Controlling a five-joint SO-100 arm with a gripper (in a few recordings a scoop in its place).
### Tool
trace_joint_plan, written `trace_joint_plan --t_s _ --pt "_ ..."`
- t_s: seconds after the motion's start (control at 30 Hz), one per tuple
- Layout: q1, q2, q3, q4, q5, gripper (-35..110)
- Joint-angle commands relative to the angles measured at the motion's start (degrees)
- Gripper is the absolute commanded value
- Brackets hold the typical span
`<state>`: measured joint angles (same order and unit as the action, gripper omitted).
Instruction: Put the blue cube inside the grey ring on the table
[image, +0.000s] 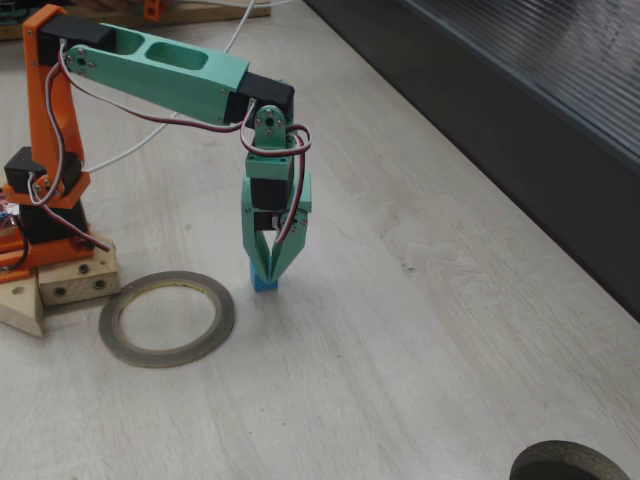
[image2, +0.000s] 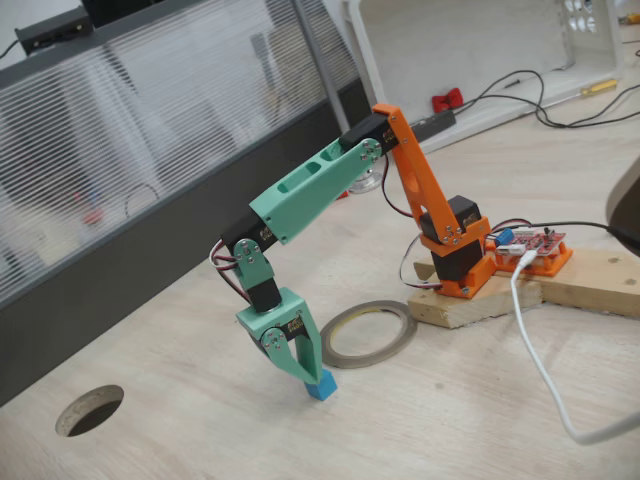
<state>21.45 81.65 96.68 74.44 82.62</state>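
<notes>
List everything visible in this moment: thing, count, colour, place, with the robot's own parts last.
blue cube: one, bright blue, on the table, right under the claw tips.
grey ring: one, grey with yellowish inner rim, flat on the table beside the arm's base, apart from the cube.
table: one, pale wood grain.
wooden blocks: pale, under the arm's base.
white cable: one, across the table.
round hole: one, in the tabletop.
arm: one, green and orange.
claw: one, green, tips closed above the cube.
</notes>
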Motion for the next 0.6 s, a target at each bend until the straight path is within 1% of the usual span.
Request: trace_joint_plan --t_s 0.0,0.37,0.57 --pt "-0.09 1.23 -0.44 0.79 0.53 1" --pt "-0.09 1.93 -0.35 1.58 0.44 2" --pt "-0.09 2.02 -1.05 10.2 0.44 3"
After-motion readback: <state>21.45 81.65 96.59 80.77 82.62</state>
